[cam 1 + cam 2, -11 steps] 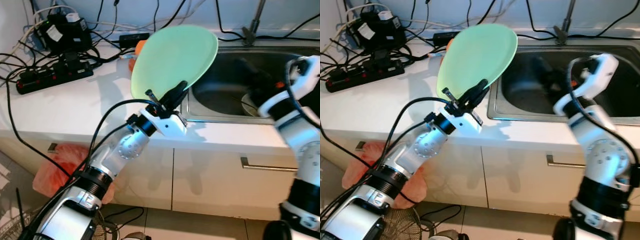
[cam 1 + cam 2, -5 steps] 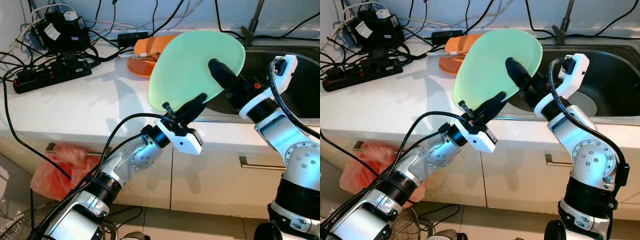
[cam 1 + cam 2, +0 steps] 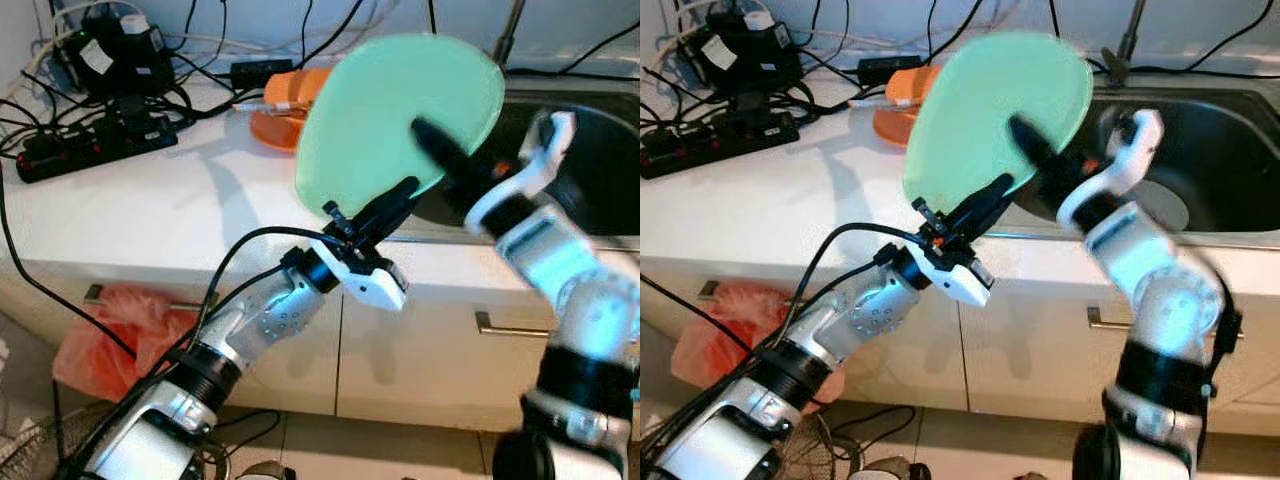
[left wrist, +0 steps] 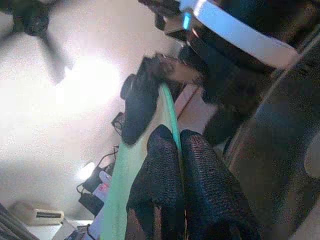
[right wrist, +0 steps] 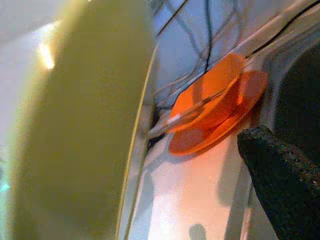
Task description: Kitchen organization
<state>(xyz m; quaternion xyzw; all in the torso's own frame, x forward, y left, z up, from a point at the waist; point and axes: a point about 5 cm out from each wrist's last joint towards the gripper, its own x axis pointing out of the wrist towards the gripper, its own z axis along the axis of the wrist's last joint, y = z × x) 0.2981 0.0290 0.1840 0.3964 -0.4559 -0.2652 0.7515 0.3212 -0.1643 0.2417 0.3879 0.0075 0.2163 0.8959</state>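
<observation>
Item: green plate (image 3: 400,120), pale mint, round, plain and matte. Held up on edge, tilted, above the front edge of the white desk (image 3: 150,210) where it meets the sink (image 3: 1200,150).

Left hand (image 3: 395,200): arm reaches up from below, black fingers (image 4: 165,170) clenched on the plate's lower rim, one on each face. In the left wrist view the rim runs edge-on between the two fingers.

Right hand (image 3: 440,150): arm blurred, forearm angled up from the right across the sink front. One black finger (image 3: 1030,145) lies across the plate's near face. In the right wrist view the plate stands close on one side, with a wide gap to a single black fingertip (image 5: 280,170). The other finger is behind the plate; the hand stands spread, straddling the rim, not clamped.

Surroundings: orange dishes (image 3: 285,100), stacked, on the desk behind the plate, partly covered by it. Black power strip (image 3: 90,150) and tangled cables at the desk's far left. Red bag (image 3: 110,335) hanging from the left cabinet door's handle. A pale round object in the sink basin, too blurred to identify.
</observation>
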